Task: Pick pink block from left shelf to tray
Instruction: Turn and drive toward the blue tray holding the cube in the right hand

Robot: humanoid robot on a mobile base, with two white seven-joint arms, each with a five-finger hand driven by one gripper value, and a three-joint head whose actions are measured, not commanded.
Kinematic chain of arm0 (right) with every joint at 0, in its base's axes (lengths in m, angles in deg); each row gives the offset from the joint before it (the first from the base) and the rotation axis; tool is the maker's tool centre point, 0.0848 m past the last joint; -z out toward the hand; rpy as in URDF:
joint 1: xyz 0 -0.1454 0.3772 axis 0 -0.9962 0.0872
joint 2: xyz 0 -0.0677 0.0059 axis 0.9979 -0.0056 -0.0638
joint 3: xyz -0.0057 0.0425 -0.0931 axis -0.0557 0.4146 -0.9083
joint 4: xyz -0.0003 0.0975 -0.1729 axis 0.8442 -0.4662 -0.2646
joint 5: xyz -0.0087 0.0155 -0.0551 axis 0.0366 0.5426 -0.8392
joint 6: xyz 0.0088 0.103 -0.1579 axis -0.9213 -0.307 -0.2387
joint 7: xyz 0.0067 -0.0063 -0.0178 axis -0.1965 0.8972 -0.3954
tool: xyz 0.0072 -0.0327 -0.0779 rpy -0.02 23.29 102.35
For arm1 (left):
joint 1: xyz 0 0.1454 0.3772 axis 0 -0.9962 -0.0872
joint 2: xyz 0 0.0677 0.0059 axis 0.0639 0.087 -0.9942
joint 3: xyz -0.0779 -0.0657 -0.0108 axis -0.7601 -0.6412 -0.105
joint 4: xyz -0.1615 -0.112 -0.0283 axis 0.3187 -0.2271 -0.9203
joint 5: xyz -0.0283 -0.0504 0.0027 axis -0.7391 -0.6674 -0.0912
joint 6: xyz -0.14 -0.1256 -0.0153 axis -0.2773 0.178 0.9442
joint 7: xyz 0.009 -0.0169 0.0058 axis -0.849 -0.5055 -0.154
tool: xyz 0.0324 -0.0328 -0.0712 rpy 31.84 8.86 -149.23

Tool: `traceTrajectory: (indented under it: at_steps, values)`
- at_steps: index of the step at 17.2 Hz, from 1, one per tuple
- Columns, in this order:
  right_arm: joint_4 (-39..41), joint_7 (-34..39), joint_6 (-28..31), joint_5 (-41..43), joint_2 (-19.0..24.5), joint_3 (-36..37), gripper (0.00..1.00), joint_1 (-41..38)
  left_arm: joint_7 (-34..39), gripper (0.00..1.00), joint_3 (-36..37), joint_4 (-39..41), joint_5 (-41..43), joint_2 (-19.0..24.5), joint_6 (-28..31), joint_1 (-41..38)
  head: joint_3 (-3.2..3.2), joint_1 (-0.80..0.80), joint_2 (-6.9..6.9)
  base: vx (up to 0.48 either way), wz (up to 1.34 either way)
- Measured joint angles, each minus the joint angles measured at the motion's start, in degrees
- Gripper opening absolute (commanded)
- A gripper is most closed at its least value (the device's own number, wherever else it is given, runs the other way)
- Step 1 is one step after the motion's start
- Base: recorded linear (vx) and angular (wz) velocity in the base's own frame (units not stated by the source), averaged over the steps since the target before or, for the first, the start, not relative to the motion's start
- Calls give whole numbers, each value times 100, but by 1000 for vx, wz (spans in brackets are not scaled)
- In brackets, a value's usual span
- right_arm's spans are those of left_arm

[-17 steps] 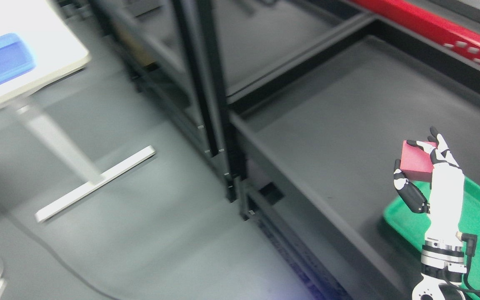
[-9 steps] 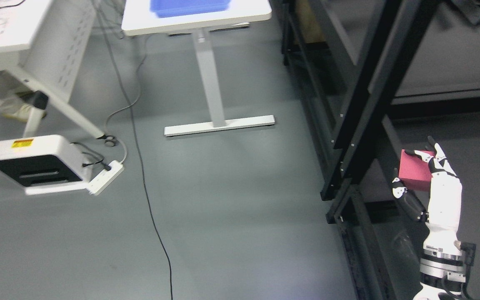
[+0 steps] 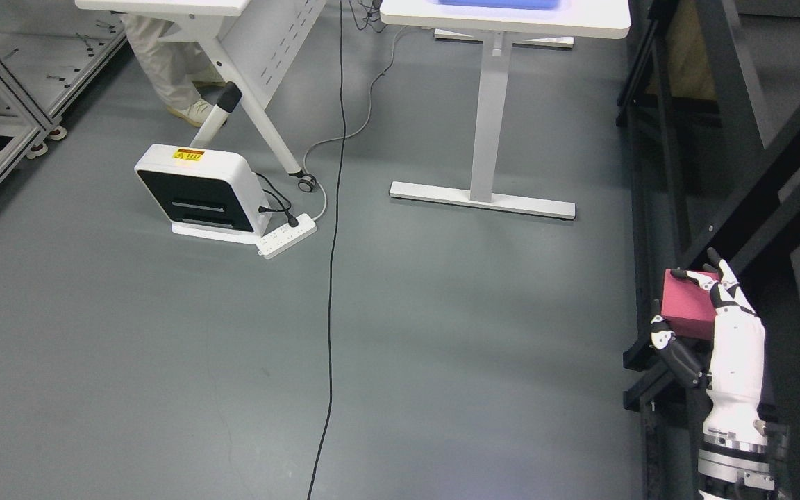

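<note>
The pink block (image 3: 686,303) is held up in the air at the lower right, clear of any surface, in front of the black shelf frame (image 3: 754,229). The right hand (image 3: 712,326) grips it, fingers (image 3: 697,278) over the top edge and thumb (image 3: 674,351) beneath, forearm rising upright from the bottom edge. Beyond lies grey floor (image 3: 442,333) with a white table (image 3: 497,111), a white box (image 3: 195,191) and a power strip (image 3: 287,235).

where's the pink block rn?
Head view, lower right: the pink block is held in the right hand, raised off the floor beside the black shelf frame. The edge of a blue tray is in view on the white table.
</note>
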Motion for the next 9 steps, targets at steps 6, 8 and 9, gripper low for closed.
traceTrajectory:
  at_steps: [6,8,9]
  values:
    - [6,4,0,8,2,-31,3,-48,-1,100,0,1,0,0,0,3,0,0,0,45,90]
    - [8,6,0,9,2,-38,3,-56,-3,100,0,0,0,0,0,2,0,0,0,100,163]
    - [9,8,0,9,2,-43,3,-64,-3,100,0,0,0,0,0,2,0,0,0,104,246]
